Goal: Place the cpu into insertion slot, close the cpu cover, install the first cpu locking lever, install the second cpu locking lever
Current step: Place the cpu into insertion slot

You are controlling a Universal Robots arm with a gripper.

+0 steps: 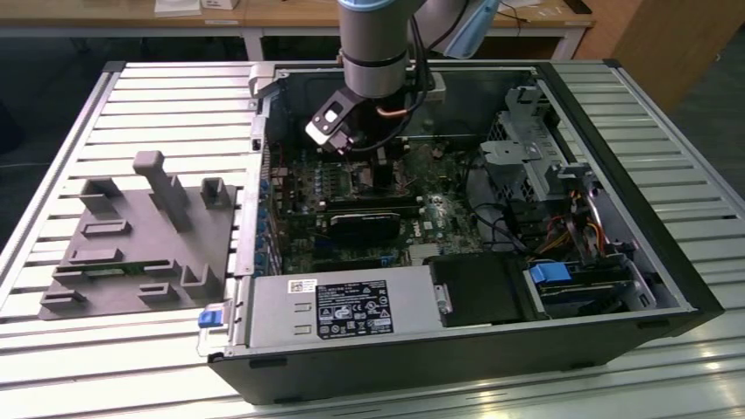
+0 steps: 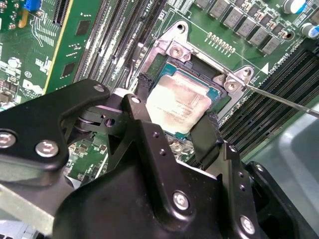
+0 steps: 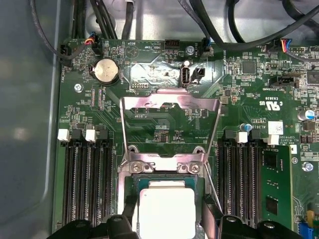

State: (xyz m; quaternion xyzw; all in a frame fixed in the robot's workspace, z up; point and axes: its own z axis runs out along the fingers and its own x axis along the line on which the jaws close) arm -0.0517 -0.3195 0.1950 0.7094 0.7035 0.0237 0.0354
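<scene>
1. One cpu (image 2: 178,106) lies in the single insertion slot (image 2: 167,65) on the motherboard, inside one open computer case (image 1: 605,288) on the slatted counter (image 1: 128,113).
2. One cpu cover (image 3: 169,102) stands flipped open behind the slot.
3. The gripper (image 2: 175,115) hovers directly over the chip, its two fingers (image 2: 207,134) apart, flanking it without clamping.

Slatted silver tabletop (image 1: 140,96) fills the scene; beyond its far edge, a wooden desk (image 1: 291,16) with white legs, dark floor (image 1: 47,61) beneath.
</scene>
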